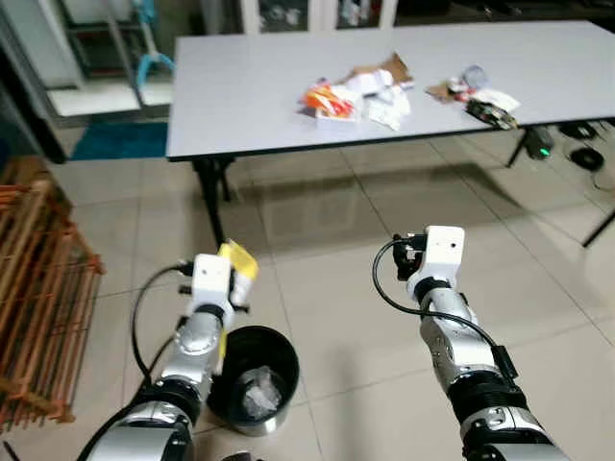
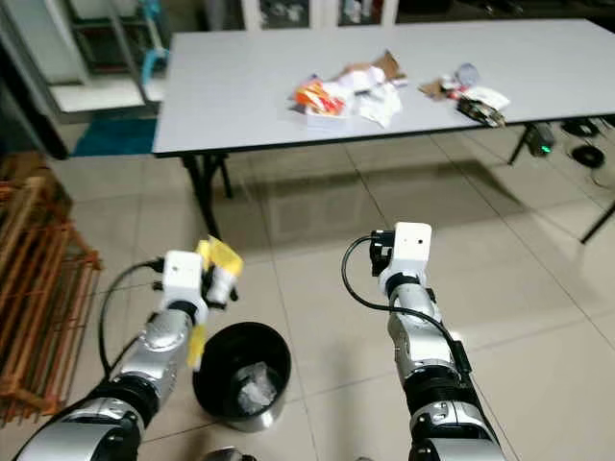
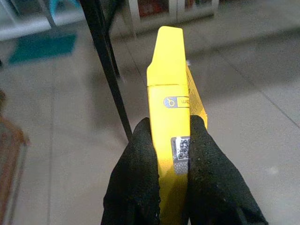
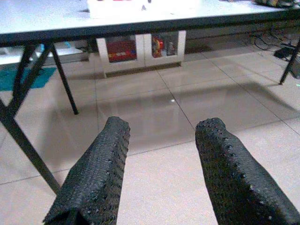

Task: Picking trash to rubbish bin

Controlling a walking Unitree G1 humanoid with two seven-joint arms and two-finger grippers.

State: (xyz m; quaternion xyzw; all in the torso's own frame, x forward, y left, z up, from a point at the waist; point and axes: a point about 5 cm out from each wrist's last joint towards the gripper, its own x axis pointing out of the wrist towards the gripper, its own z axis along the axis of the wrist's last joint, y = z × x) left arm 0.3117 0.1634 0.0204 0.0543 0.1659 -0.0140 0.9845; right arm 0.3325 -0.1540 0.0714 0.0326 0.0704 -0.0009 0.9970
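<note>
the yellow box (image 3: 171, 122), a flat piece of packaging with a small printed label, is pinched between the two black fingers (image 3: 136, 183) of the left gripper (image 3: 171, 164), held up in the air just above and a little behind the far rim of the black bin (image 1: 253, 379) on the tiled floor (image 1: 327, 259). the bin already has some crumpled clear wrapping at its bottom. this looks like the drop-off step: the piece is carried and nearly over the mouth but not yet inside. the next move likely calls for bringing the left gripper over the middle of the opening, then letting the fingers part so the box falls in, not onto the rim. the right gripper (image 4: 159, 173) hangs forward over bare floor, its fingers apart and holding nothing. more trash (image 1: 360, 96) lies in a loose heap on the grey table (image 1: 240, 106) well beyond.
</note>
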